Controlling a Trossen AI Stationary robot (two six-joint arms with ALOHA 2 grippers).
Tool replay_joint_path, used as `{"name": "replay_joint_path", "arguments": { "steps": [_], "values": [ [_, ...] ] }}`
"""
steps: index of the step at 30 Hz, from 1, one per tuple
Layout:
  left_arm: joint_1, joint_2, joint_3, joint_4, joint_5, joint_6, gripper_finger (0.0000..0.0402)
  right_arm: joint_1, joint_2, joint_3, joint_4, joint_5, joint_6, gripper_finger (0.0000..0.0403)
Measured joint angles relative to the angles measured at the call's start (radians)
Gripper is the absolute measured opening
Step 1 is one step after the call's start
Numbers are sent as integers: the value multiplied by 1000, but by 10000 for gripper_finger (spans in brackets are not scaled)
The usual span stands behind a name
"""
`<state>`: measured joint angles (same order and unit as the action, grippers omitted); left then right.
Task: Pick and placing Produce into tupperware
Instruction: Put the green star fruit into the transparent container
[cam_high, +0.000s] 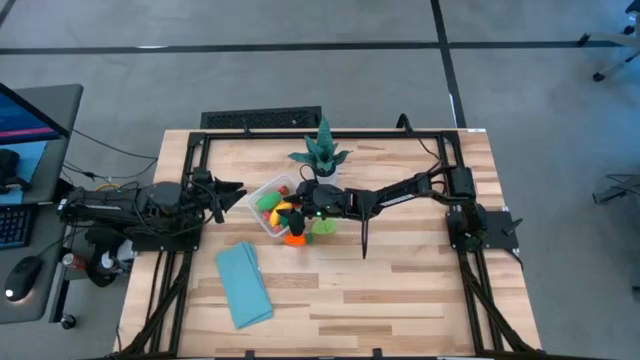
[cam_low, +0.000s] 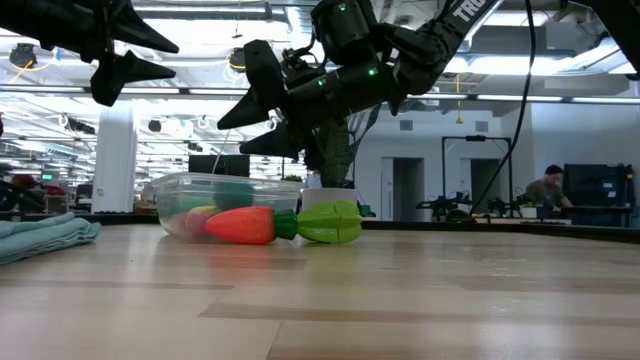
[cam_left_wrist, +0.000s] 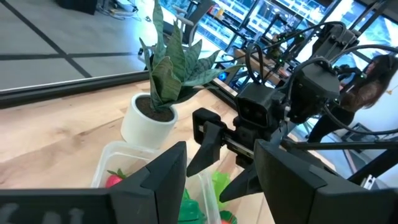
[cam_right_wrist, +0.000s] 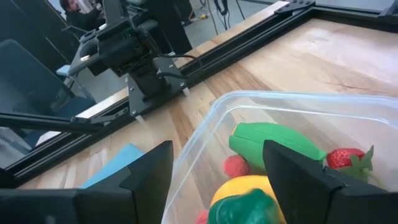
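Observation:
The clear tupperware (cam_high: 268, 192) rests flat on the table's middle. It holds several produce pieces: a green one (cam_right_wrist: 273, 142), a strawberry (cam_right_wrist: 347, 158), a yellow one (cam_right_wrist: 245, 186) and a small red one (cam_right_wrist: 234, 166). An orange carrot (cam_low: 242, 225) and a green leafy piece (cam_low: 330, 222) lie on the wood just outside the tupperware's near side. My right gripper (cam_low: 262, 118) hangs open above the tupperware and touches nothing; the right wrist view looks down into it past my right gripper (cam_right_wrist: 217, 180). My left gripper (cam_high: 236, 195) hovers open at the tupperware's left side.
A spiky teal plant in a white pot (cam_high: 322, 160) stands just beyond the tupperware. A folded light-blue cloth (cam_high: 243, 284) lies toward the near left. Bare wood spreads over the table's right half and near side. A person (cam_low: 548, 187) is in the room behind.

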<state>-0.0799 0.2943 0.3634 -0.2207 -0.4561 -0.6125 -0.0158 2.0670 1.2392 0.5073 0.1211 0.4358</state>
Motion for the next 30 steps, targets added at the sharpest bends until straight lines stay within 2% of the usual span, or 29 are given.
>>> {"name": "replay_joint_path", "arguments": {
  "steps": [4, 13, 17, 24, 26, 30],
  "values": [
    [0, 0, 0, -16, 1, 0, 178, 3, 0, 4, 0, -17, 0, 245],
    [0, 0, 0, -61, 29, -28, 178, 34, -1, 86, -7, -229, 1, 245],
    [0, 0, 0, -61, 28, -37, 178, 43, -51, 122, -84, -315, 10, 245],
    [0, 0, 0, -71, 38, -63, 178, 49, -205, 126, -359, -328, -60, 245],
    [0, 0, 0, -92, 73, -81, 178, 48, -244, 127, -478, -328, -68, 245],
    [0, 11, 0, -113, 208, -96, 178, 48, -300, 127, -768, -327, -41, 245]
  ]
}}
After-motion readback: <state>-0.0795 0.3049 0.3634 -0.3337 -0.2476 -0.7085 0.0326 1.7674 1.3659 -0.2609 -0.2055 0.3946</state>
